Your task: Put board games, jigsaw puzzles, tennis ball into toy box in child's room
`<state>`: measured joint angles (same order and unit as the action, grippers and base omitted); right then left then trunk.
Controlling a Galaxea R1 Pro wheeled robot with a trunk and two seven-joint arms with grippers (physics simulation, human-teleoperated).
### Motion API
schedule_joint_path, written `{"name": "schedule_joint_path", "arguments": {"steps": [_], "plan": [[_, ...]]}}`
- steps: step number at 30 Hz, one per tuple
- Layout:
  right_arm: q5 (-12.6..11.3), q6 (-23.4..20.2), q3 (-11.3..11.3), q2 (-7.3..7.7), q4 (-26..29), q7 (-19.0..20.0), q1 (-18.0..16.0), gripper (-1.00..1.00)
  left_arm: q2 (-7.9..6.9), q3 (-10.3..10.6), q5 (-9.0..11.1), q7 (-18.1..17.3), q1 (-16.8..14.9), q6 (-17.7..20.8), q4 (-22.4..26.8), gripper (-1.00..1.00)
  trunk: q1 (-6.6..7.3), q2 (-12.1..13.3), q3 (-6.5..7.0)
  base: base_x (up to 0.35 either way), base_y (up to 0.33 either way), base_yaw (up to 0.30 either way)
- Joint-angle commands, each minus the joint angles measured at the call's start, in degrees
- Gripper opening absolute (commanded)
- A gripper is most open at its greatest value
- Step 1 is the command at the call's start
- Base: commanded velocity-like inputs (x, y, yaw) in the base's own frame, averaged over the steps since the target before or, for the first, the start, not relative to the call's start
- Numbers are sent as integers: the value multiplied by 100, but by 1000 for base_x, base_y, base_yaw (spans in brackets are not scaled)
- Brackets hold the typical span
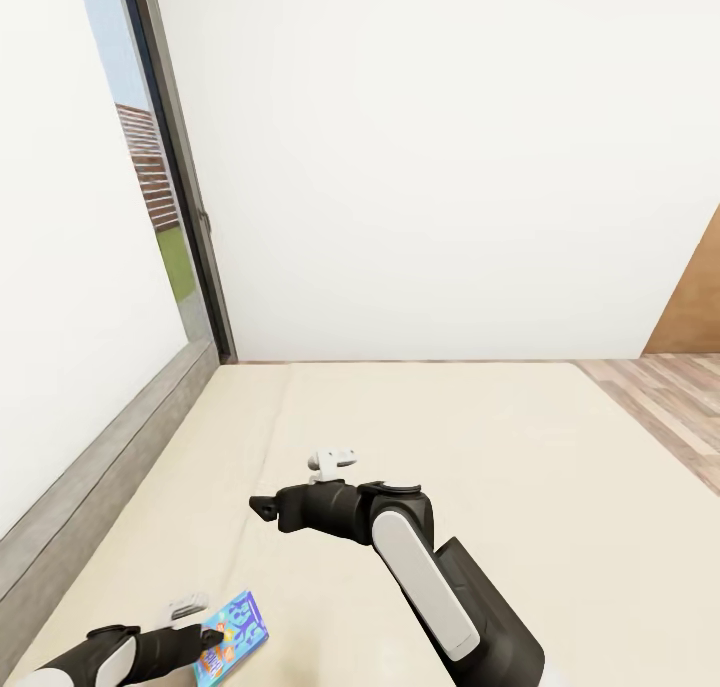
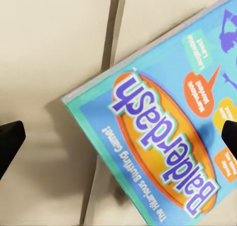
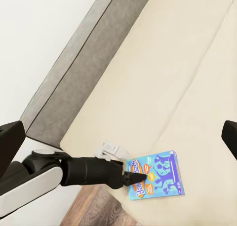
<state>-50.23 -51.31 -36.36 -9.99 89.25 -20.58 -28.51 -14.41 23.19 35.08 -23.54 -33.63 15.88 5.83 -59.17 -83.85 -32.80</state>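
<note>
We start with the bed [image 1: 480, 437]: beige mattress, grey headboard [image 1: 100, 467] running along its left edge under the window wall. Nothing else of the task in sight here, no table or toy box.

Right arm [image 1: 420, 567] reaches out over the middle of the mattress, right gripper [image 1: 335, 459] well apart from the game and holding nothing. In its own wrist view the two finger tips sit far apart at the picture's sides, so we call those jaws spread.

Left arm [image 3: 44, 174] comes in low at the bed's near-left corner. Left gripper [image 3: 129, 178] is right at the blue board game [image 1: 232, 635], the smaller box reading Balderdash. In the right wrist view one dark finger tip lies over the box's edge nearest the arm. In the left wrist view the finger tips stand wide at either side, jaws spread, with the box [image 2: 168, 137] lying flat below and between them, skewed: one corner points toward one finger, and the box runs on under the other.

The relation that counts, as we judge it: the box lies flat by the mattress's near edge, straight under the left jaws, long axis on a diagonal to the line between the fingers. Left arm is far the nearer. No grip yet; we cannot tell whether a tip touches the lid.
</note>
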Motion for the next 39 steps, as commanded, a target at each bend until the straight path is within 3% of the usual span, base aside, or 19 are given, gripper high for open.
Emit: {"name": "schedule_joint_path", "arguments": {"steps": [1,14,28,39], "plan": [[-57,-10,-3,-1,5,-60,-5,100,-17,38,60,-7,-2,38,10,100,0,-3,-6,0,0,0],[-57,-10,-8,-1,5,-60,-5,100,-76,37,54,20,-3,40,157,100,0,-3,-6,0,0,0],[-57,-10,-10,-1,5,-60,-5,100,-75,49,21,110,-6,80,724,100,0,-3,-6,0,0,0],[-57,-10,-10,-1,5,-60,-5,100,-53,45,2,114,-15,110,811,100,0,-3,-6,0,0,0]]}}
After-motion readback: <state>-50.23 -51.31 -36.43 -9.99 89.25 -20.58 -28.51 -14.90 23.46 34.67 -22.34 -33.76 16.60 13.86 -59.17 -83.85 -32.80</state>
